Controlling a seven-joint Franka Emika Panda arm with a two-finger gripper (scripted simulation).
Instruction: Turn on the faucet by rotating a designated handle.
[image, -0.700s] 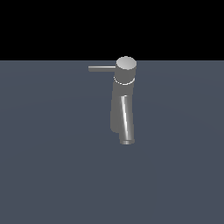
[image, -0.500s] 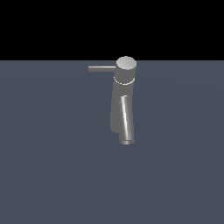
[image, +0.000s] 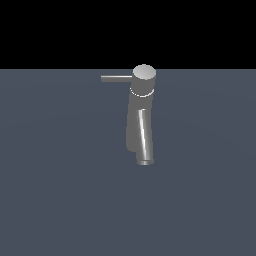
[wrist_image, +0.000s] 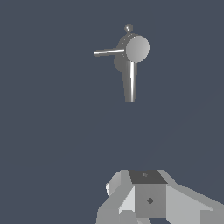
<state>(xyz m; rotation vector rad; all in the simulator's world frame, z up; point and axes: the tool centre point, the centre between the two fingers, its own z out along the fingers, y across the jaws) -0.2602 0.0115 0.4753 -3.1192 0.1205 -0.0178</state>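
Handle (image: 117, 78) on faucet (image: 140, 120), well apart from fingers (wrist_image: 151, 199), untouched

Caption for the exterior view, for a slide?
Grey faucet on a dark surface, handle pointing to the view's left, no arm in frame.

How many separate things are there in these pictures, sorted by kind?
Faucet: 1
Handle sticking sideways from its cap: 1
Spout: 1
Robot gripper, seen only in the wrist view: 1
Total: 4
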